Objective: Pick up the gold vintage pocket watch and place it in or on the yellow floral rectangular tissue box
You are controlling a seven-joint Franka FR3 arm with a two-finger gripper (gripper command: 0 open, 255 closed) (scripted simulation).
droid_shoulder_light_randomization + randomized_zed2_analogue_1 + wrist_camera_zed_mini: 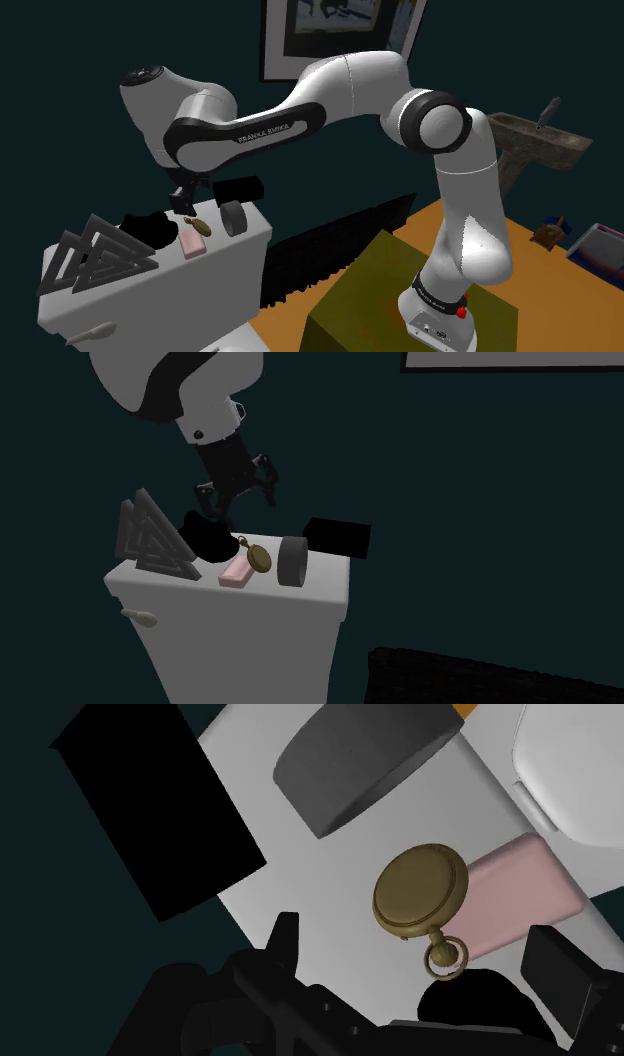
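The black gripper (237,504) is hovering with its fingers spread wide, gripping nothing. Just below it, the round, brassy-gold pocket watch (420,891) with its ring loop is lying on the smooth white toilet tank lid (320,580). It is sitting just beside a rounded pink bar (520,899) and near a matte dark grey disc (365,759).

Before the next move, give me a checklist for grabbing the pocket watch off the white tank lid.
1. State of the gripper: ok, fingers stand apart.
2. Aim: ok, the gold pocket watch lies ahead, between the finger lines.
3. Height: not ok, the gripper hangs above the watch, no contact.
4. Side clearance: not ok, the pink bar lies right against the watch.
5. Dark grey disc: ok, apart from the watch.
6. Target: cannot tell; the rectangular box nearby is drawn black.
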